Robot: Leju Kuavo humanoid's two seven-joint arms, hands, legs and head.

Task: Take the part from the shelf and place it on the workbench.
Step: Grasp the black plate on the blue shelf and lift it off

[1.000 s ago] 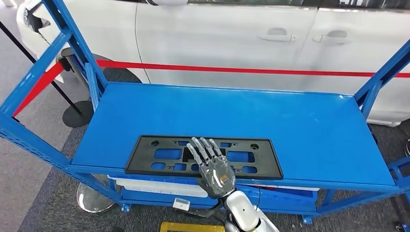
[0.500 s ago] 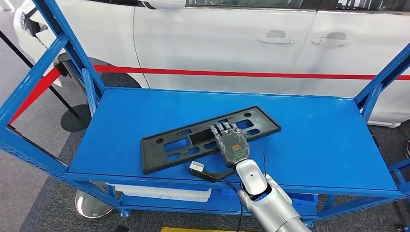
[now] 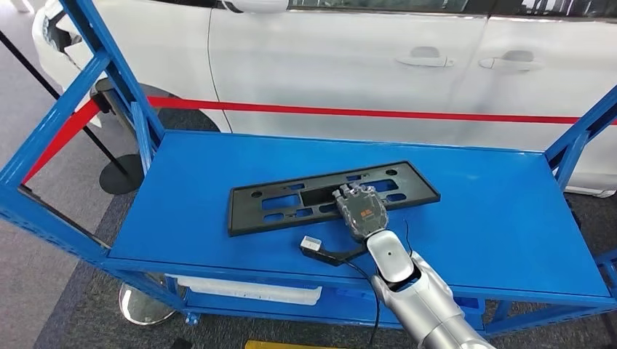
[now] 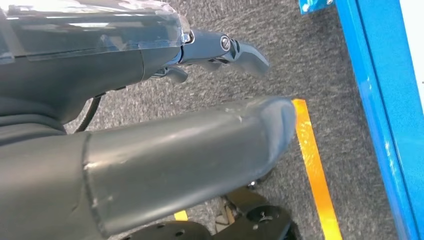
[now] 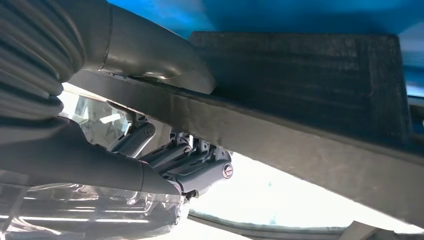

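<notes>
The black part (image 3: pixel 331 196) — a long, flat, rectangular plastic frame w/ many cut-out slots — is seen at centre of the head view, slightly tilted, its right end higher in the frame than its left. It is held over the blue shelf top (image 3: pixel 480 211), a smooth painted-metal surface; whether the left end touches that surface can't be told. The right hand (image 3: pixel 361 211) is clamped on the part's near long edge, centre frame; its fingers lie over the part's upper face. In the right wrist view the part (image 5: pixel 310 95) is seen close up as a matt, grainy black slab, w/ the thick grey thumb (image 5: pixel 150 55) pressed on one face and the darker fingers (image 5: pixel 200 165) curled over the other. The silver right arm is cut off at the lower right edge.

The left hand (image 4: pixel 150 150) is seen in the left wrist view, hanging over grey carpet (image 4: pixel 320 60) beside an orange floor strip (image 4: pixel 312 160). Nothing is seen in it, and its thumb and fingers are stretched out, apart.

A white car (image 3: pixel 349 58) is partly cropped at the top of the head view, w/ a red barrier tape (image 3: pixel 378 112) across it.
</notes>
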